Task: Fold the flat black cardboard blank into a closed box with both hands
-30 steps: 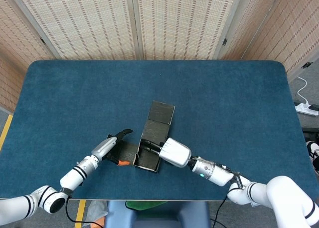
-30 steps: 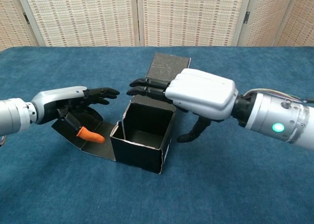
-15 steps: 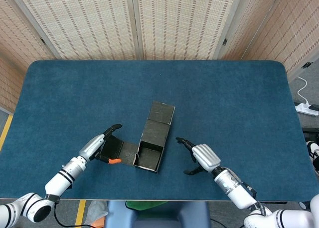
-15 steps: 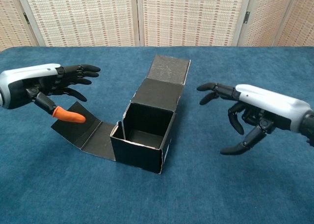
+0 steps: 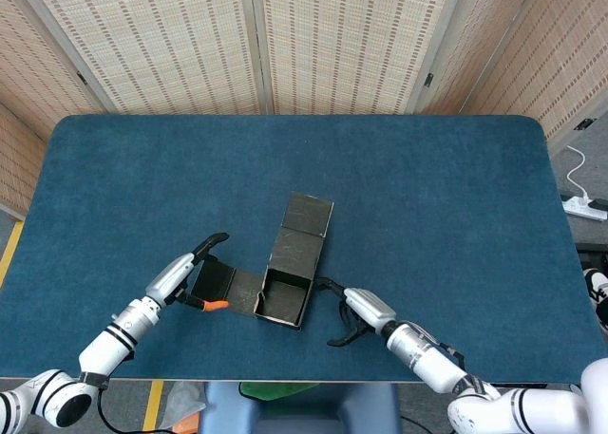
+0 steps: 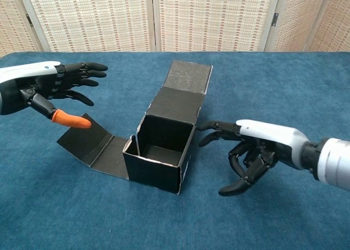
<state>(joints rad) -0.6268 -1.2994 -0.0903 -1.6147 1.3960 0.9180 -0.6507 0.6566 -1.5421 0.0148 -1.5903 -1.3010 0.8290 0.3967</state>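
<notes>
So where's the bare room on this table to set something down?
Free: the far half of the table beyond the box's lid flap, and both outer ends. Crowded: the near edge, where the box sits between the left robot hand and right robot hand.

text: none readable | labels: none | box surfaces possibly too dark to tell

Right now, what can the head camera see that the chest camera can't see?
Only the head view shows the whole blue table, the floor past its edges and a white power strip on the right. Only the chest view shows the box's near outer wall. Both show the open black box, its flaps, the left hand and the right hand, both holding nothing.
</notes>
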